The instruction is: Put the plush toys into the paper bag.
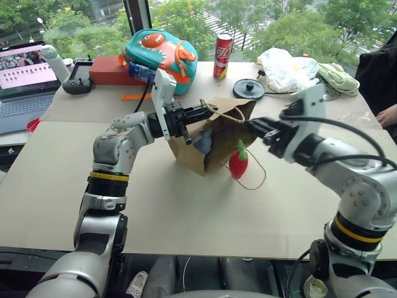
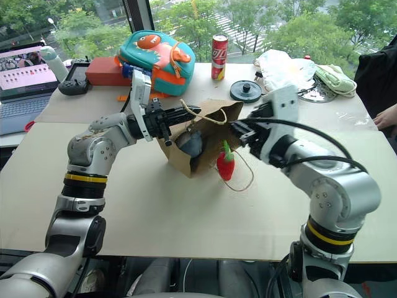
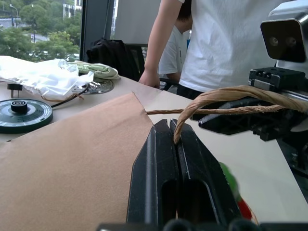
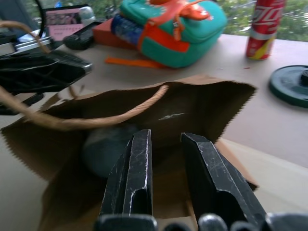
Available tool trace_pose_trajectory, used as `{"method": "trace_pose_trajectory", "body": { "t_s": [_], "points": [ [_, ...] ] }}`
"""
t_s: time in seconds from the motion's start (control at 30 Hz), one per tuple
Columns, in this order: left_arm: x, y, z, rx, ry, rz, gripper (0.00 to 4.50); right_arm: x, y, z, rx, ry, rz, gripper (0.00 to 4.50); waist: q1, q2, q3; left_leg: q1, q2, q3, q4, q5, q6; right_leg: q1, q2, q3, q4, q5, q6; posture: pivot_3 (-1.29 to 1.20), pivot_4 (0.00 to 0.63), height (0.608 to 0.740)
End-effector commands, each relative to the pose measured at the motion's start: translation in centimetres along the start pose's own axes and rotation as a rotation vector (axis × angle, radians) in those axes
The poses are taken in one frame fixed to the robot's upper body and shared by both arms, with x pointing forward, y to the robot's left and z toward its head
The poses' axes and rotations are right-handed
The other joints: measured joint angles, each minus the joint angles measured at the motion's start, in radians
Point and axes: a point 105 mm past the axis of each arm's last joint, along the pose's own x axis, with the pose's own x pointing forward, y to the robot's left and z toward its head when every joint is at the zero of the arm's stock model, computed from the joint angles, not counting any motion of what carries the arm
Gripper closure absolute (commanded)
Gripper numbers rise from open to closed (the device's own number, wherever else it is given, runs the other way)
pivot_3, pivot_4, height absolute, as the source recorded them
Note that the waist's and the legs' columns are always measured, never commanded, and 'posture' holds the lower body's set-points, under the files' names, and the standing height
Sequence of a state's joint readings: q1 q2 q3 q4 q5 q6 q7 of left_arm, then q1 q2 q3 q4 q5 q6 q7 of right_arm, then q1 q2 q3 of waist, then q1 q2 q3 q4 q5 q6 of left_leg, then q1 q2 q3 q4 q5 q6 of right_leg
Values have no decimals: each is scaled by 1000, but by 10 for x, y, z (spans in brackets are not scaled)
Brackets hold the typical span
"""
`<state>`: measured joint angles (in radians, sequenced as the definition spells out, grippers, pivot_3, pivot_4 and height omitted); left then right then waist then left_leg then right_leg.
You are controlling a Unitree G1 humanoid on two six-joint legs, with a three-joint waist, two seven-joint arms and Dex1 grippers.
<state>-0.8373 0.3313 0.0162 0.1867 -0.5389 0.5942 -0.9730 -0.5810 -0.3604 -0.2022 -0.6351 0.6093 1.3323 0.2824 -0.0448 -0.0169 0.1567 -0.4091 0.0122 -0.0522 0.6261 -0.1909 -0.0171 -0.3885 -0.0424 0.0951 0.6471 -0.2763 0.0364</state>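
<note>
Left hand: the left hand (image 1: 200, 114) is reaching across to the right at roughly level height, its two black fingers (image 3: 166, 178) pressed together and pinching a tan cord loop handle (image 3: 226, 96) of the plain brown kraft paper bag (image 1: 214, 139), holding the bag's mouth up off the table.
Right hand: the right hand (image 2: 239, 131) is pointing in toward the bag's open mouth from the other side, its fingers (image 4: 130, 178) standing a little apart with nothing between them.
Paper bag: it is tilting near the middle of the beige table (image 1: 186, 211), mouth opening toward the right hand; a second cord loop (image 1: 254, 180) is trailing onto the table.
Whitish-grey fluffy plush toy: it (image 2: 190, 143) is sitting inside the bag, partly shadowed, its outline hard to make out.
Red chili-pepper plush toy with green stem: it (image 1: 238, 162) is standing just outside the bag's lower edge, touching the bag, still on the table.
Cut off: a person's hand (image 1: 389, 115) is showing at the table's right edge.
Room: the near half of the table is lying bare; along the far edge are sitting a teal backpack with an orange fish (image 1: 162, 54), a red drink can (image 1: 223, 56), a dark round disc (image 1: 249, 89) and a white plastic bag (image 1: 282, 68), all well apart from the bag.
</note>
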Motion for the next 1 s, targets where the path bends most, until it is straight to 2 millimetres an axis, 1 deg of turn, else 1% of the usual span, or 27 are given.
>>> {"method": "trace_pose_trajectory", "body": {
  "t_s": [0.03, 0.07, 0.13, 0.3, 0.37, 0.4, 0.47, 0.5, 0.6, 0.63, 0.67, 0.77, 0.83, 1.0],
  "points": [
    [0, -5, 15, 42, -29, -18, 4500, -5, -20, 1, -31, 4, -109, 3331, 3, 0, 0, 0, 0, 0, 0, 0, 0, 0, 0, 0, 0, 0, 0, 0, 150, 739],
    [-1, -4, 16, 43, -29, -16, 4500, -9, -30, -3, -23, 24, -155, 3331, 6, 0, 0, 0, 0, 0, 0, 0, 0, 0, 0, 0, 0, 0, 0, 0, 150, 739],
    [-1, -4, 16, 46, -28, -14, 4500, -19, -41, -10, -24, 52, -191, 3331, 11, 0, 0, -1, -1, 0, 0, 0, 0, 0, -1, 0, -1, 0, 0, 0, 150, 739],
    [-1, -5, 15, 45, -25, -15, 4500, -42, -48, -20, -31, 96, -211, 3331, 8, 0, 0, -2, -1, 0, -1, 0, 0, -1, -1, 0, -1, 0, 0, 0, 150, 739],
    [-1, -5, 14, 44, -24, -16, 4500, -50, -46, -25, -50, 132, -197, 2803, 4, 0, 0, -2, 0, 0, -1, 0, 0, -1, 0, 0, -1, 0, 0, 0, 150, 739],
    [-1, -5, 14, 44, -24, -16, 4500, -52, -44, -27, -59, 148, -186, 2628, 2, 0, 0, -1, 0, 0, 0, 0, 0, -1, 0, 0, -1, 0, 0, 0, 150, 739],
    [-1, -5, 14, 43, -24, -17, 4500, -56, -37, -29, -76, 171, -156, 1946, 0, 0, 0, -1, 0, 0, 0, 0, 0, -1, 0, 0, -1, 0, 0, 0, 150, 739],
    [-1, -5, 14, 43, -24, -18, 4500, -57, -35, -30, -83, 176, -146, 1518, -1, 0, 0, -1, 0, 0, 0, 0, 0, 0, 0, 0, -1, 0, 0, 0, 150, 739],
    [0, -5, 13, 41, -22, -21, 4500, -55, -10, -36, -117, 210, -23, 587, -1, 0, 0, 0, 0, 0, 0, 0, 0, 0, 0, 0, -1, 0, 0, 0, 150, 739],
    [0, -5, 12, 40, -22, -22, 4500, -55, -4, -38, -122, 217, 2, 231, 0, 0, 0, 0, 0, 0, 0, 0, 0, 0, 1, 0, -1, 0, 1, 0, 150, 739],
    [0, -6, 12, 39, -22, -23, 4500, -52, -1, -43, -112, 229, 10, 60, 0, 0, 0, 0, 0, 0, 0, 0, 0, 0, 1, 0, -1, 0, 1, 0, 150, 739],
    [1, -6, 12, 38, -21, -25, 4500, -41, 5, -61, -68, 261, 18, 60, 1, 0, 0, -1, 0, 0, 0, 0, 0, 0, 1, 0, -1, 0, 1, 0, 150, 739],
    [1, -7, 12, 36, -21, -27, 4500, -35, 3, -72, -43, 282, -3, 60, 1, 0, 0, -1, 0, 0, 0, 0, 0, 0, 0, 0, -1, 0, 1, 0, 150, 739],
    [1, -6, 12, 39, -19, -28, 4500, -34, -4, -101, -6, 351, -35, 60, 4, 0, 0, -1, 0, 0, 0, 0, 0, 0, 0, 0, -1, 0, 1, 0, 150, 739]
  ]
}}
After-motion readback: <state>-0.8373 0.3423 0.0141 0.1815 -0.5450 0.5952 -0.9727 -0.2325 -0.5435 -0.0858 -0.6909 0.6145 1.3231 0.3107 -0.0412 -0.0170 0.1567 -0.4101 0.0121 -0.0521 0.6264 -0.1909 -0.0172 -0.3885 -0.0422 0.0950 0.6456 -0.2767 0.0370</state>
